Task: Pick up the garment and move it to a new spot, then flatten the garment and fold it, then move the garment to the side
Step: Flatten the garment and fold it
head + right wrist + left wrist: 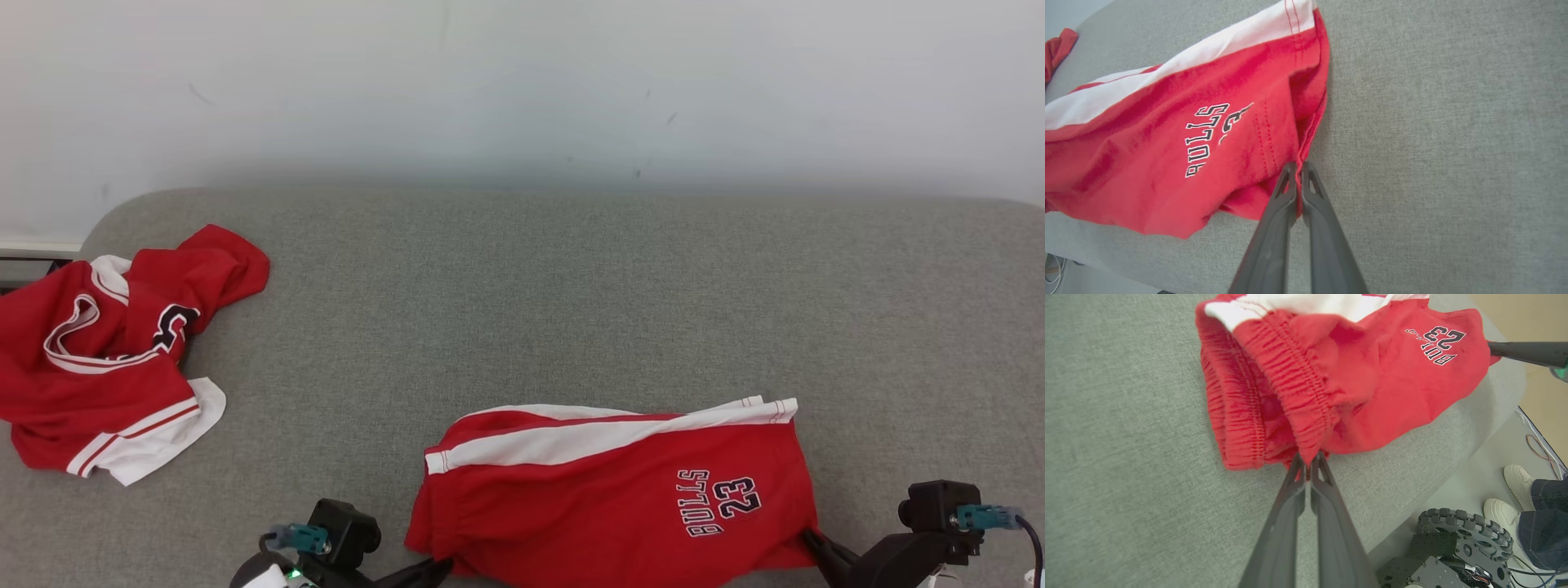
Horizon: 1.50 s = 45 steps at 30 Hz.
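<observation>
Red Bulls shorts (620, 490) lie at the near edge of the grey upholstered surface (522, 310), centre-right. Bare grey room behind and to the right. Crumpled red jersey (106, 359) at the left edge, well apart. Left gripper (1309, 462) pinched tight on the elastic waistband; right gripper (1298, 166) pinched tight on the leg hem.

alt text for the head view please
Red shorts with a white side stripe and BULLS 23 print lie at the near edge of a grey fabric surface, pinched at the waistband by the left gripper and at the hem by the right gripper. A crumpled red and white jersey lies at far left.
</observation>
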### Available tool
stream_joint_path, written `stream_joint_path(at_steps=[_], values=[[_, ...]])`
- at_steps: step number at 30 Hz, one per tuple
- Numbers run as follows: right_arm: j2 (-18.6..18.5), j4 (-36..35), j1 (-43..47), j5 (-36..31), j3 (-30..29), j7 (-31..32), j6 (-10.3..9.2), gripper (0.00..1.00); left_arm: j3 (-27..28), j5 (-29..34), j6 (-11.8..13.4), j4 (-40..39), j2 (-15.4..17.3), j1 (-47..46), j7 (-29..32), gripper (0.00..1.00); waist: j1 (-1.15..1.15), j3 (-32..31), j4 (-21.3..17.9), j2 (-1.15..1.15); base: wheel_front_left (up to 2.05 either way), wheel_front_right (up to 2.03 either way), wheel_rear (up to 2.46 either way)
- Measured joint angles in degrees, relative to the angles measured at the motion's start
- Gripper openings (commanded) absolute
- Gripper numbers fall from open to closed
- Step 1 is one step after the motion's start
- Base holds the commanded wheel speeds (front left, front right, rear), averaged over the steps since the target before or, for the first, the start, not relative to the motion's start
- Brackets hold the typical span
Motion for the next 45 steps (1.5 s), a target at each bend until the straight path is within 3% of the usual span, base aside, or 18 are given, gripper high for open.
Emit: stream_joint_path(at_steps=[2, 3, 5, 6, 7, 8, 9, 10, 20, 26, 30, 35, 38, 45], values=[[-0.3, -0.8, 0.5, -0.6, 0.3, 1.4, -0.96, 0.0, -0.1, -0.1, 0.5, -0.3, 0.2, 0.0, 1.4, 0.03, 0.0, 0.2, 0.0, 0.01, 0.0, 0.0, 0.0], [-0.5, -1.2, 0.7, -0.7, 0.4, 2.0, -1.04, 0.0, -0.1, -0.4, 0.8, -0.6, 0.3, 0.0, 1.7, 0.13, 0.0, 0.3, 0.0, 0.01, 0.0, 0.0, 0.0], [-0.6, -2.0, 1.3, -0.7, 0.4, 2.9, -1.66, 0.0, -0.1, -0.4, 1.4, -1.0, 0.5, 0.0, 2.6, 0.47, 0.0, 0.5, -0.1, 0.0, 0.0, 0.0, 0.0], [-0.7, -2.3, 1.5, -0.8, 0.6, 3.5, -1.92, 0.13, 0.0, -0.4, 1.6, -1.1, 0.6, 0.0, 2.9, 0.87, 0.0, 0.5, -0.1, 0.01, 0.0, 0.0, 0.0], [-0.7, -2.3, 1.5, -0.8, 0.6, 3.5, -1.92, 0.37, 0.0, -0.4, 1.6, -1.1, 0.6, 0.0, 2.9, 1.0, 0.0, 0.5, -0.1, 0.01, 0.0, 0.0, 0.0], [-0.7, -2.7, 1.6, -1.0, 0.6, 3.8, -2.15, 0.49, 0.0, -0.4, 2.0, -1.2, 0.8, 0.0, 3.3, 1.0, 0.0, 0.6, -0.1, 0.0, 0.0, 0.0, 0.0], [-0.8, -3.2, 1.5, -1.4, 0.6, 3.9, -2.48, 0.55, 0.0, -0.4, 2.3, -1.2, 1.0, 0.0, 3.5, 1.0, 0.0, 0.6, -0.1, 0.01, 0.0, 0.0, 0.0], [-1.1, -3.5, 1.5, -1.8, 0.5, 4.4, -2.68, 1.0, 0.1, -0.4, 2.7, -1.3, 1.3, 0.0, 3.9, 1.0, 0.0, 0.7, -0.2, 0.0, 0.0, 0.0, 0.0], [-1.6, -5.2, 1.3, -4.1, -1.1, 6.3, -4.47, 1.0, 1.0, -0.4, 5.7, -2.6, 2.6, -0.1, 5.5, 1.0, 0.0, 0.2, 0.0, 0.01, 0.0, 0.0, 0.0], [-1.6, -5.5, 1.1, -6.9, -4.6, 4.4, -5.14, 1.0, 6.9, -3.1, 12.8, -3.1, 3.9, 1.5, 1.8, 1.0, 0.0, -1.6, 0.2, 0.01, 0.0, 0.0, 0.0], [-2.1, -7.0, 0.0, -8.6, -5.8, 0.7, -5.41, 1.0, 11.3, -3.5, 13.9, -4.9, 3.7, 3.8, -3.5, 1.0, 0.0, -3.2, 0.1, 0.0, 0.0, 0.0, 0.0], [-0.8, -8.7, 0.0, -9.7, -5.7, -4.9, -5.41, 1.0, 17.0, -2.5, 14.0, -6.3, 2.1, 4.3, -11.0, 1.0, -0.01, -5.0, 0.0, 0.0, 0.0, 0.0, 0.0], [1.0, -9.1, -0.1, -9.9, -5.8, -8.6, -5.42, 1.0, 22.1, -1.8, 13.9, -4.3, -0.7, 5.9, -14.7, 1.0, 0.0, -5.9, -0.1, 0.01, 0.0, 0.0, 0.0], [2.6, -8.9, 0.2, -11.0, -5.2, -15.2, -5.42, 1.0, 34.1, 0.4, 13.9, -0.6, -6.5, 12.0, -14.6, 1.0, -0.01, -7.5, -1.0, 0.0, 0.0, 0.0, 0.0]])
